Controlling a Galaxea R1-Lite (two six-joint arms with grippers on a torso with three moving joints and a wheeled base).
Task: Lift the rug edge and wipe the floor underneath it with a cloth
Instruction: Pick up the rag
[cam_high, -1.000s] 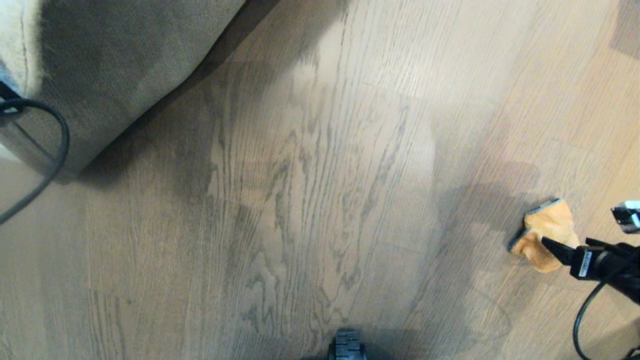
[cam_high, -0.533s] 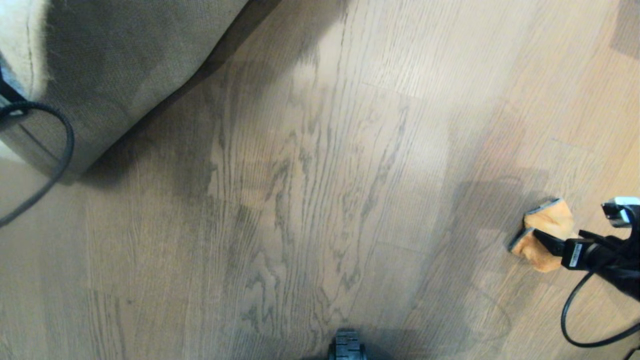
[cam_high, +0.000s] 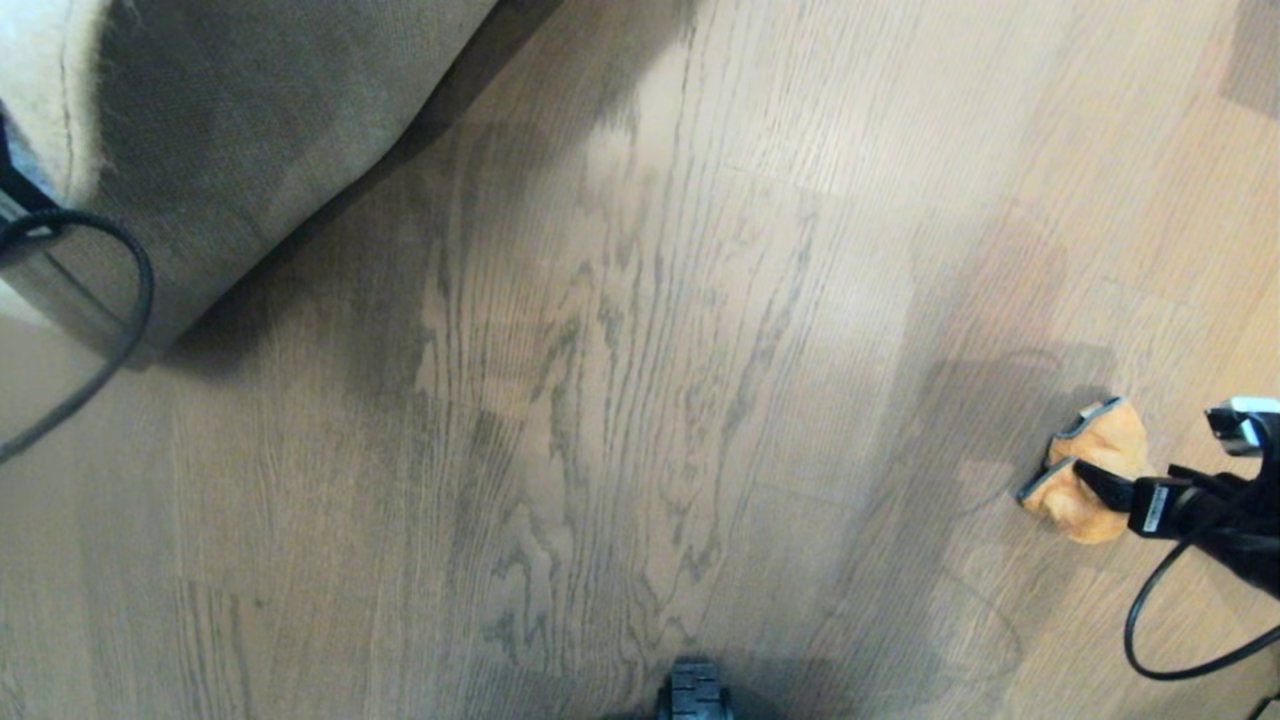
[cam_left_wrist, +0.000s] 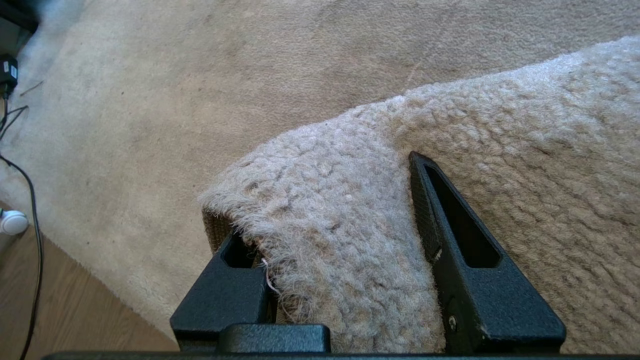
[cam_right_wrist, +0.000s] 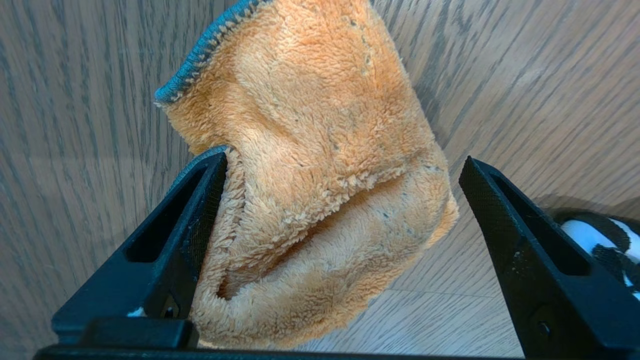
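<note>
Rug (cam_left_wrist: 350, 240) edge pinched and raised by left gripper (cam_left_wrist: 340, 250); cloth (cam_right_wrist: 320, 200) on bare floor (cam_high: 620, 400) between spread fingers of right gripper (cam_right_wrist: 345, 165).

We note the rug's pile is short, fuzzy and pale grey, mottled; its folded-back corner shows a tan woven backing with a coarse, even weave, seen at the far left of the floor in the head view (cam_high: 230, 120). The left gripper's black tapered fingers are clamped on the rug edge, one on the pile, one under it. We see the floor as grey-brown planks with dark wavy grain. The cloth is a crumpled orange-yellow fleecy rag with teal-blue stitched edging, lying near the floor's right side. The right gripper's jaws stand wide around it: one finger (cam_right_wrist: 190, 225) touches the cloth's side, the other stands apart.
</note>
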